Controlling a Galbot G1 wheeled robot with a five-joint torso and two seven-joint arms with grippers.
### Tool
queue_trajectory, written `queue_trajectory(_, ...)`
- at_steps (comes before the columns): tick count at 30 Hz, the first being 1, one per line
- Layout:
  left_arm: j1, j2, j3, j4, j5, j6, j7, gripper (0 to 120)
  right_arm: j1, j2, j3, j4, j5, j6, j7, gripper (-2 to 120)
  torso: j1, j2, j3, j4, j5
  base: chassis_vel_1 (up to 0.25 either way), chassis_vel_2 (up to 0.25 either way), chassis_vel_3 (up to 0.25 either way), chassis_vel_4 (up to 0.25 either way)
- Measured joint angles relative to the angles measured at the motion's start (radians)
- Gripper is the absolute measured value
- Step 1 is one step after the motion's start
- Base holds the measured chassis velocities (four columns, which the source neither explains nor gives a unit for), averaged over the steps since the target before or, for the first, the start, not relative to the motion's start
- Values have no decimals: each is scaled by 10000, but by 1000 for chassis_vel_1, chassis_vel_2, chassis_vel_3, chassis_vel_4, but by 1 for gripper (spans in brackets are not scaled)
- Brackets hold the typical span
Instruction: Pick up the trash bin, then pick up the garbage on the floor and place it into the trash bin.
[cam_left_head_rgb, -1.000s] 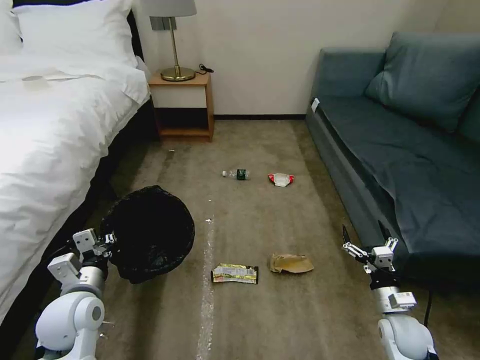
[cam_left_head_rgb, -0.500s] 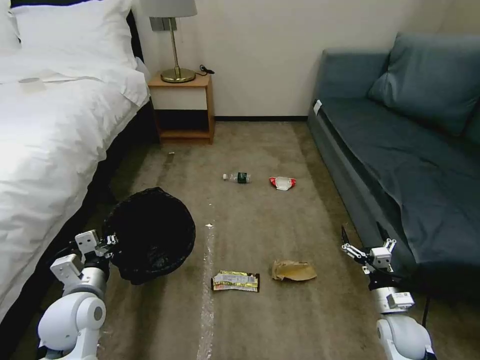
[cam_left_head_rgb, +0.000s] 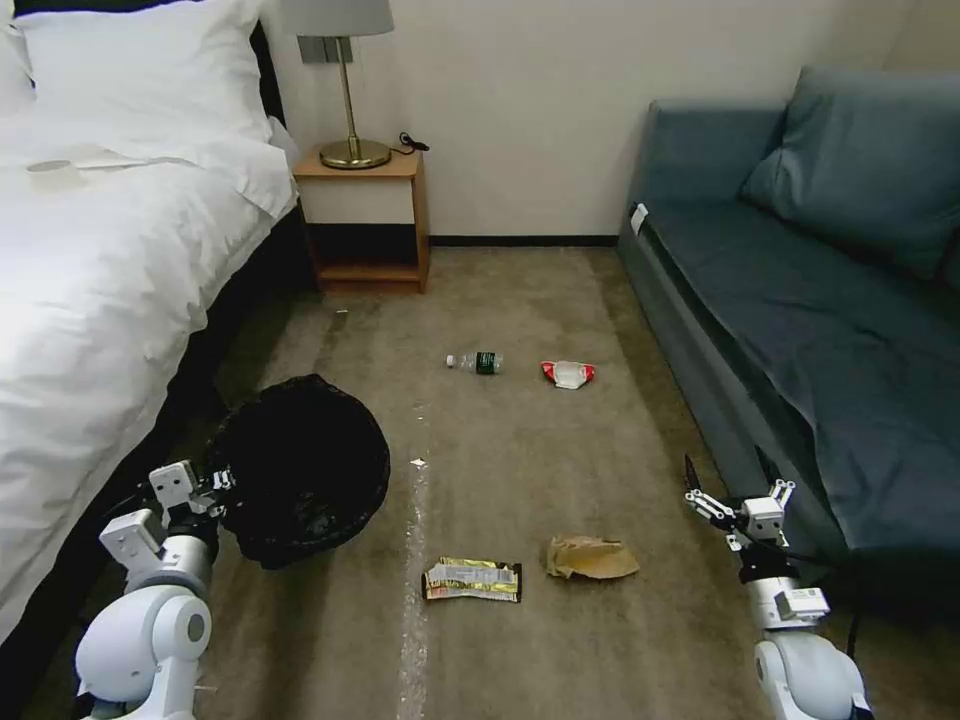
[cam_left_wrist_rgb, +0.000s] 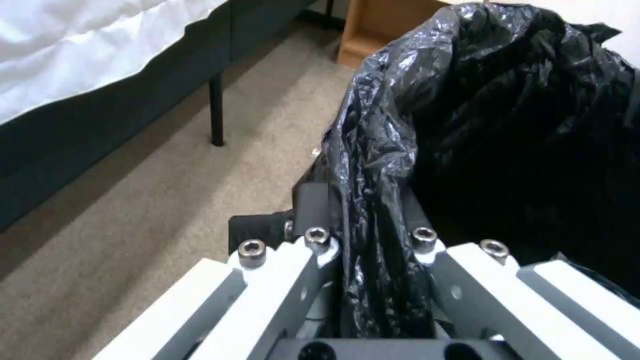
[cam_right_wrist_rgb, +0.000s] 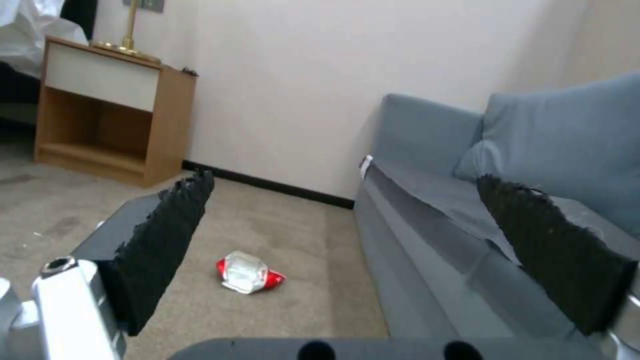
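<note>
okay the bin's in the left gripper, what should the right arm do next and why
Probably lower the open right gripper toward the crumpled tan paper, the litter nearest it on the carpet; the left gripper is shut on the trash bin rim.

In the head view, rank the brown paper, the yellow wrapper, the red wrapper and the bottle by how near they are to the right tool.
From the right tool, open by the sofa:
1. Brown paper, on the carpet just to its left.
2. Yellow wrapper, farther left, near the pale floor streak.
3. Red wrapper, farther up the room.
4. Bottle, left of the red wrapper.
</note>
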Motion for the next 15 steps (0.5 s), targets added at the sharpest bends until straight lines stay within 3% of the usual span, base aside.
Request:
queue_trajectory(11, 55, -112, -55, -30, 11, -22, 43, 5, 168, -244, -175, -312, 46, 398, -70, 100, 0, 0, -1, 0, 1, 0, 0, 0, 0)
queue_trajectory(15, 18, -134, -59, 44, 19, -39, 50, 5, 398, -642, -391, -599, -155, 446, -39, 100, 0, 0, -1, 0, 1, 0, 0, 0, 0)
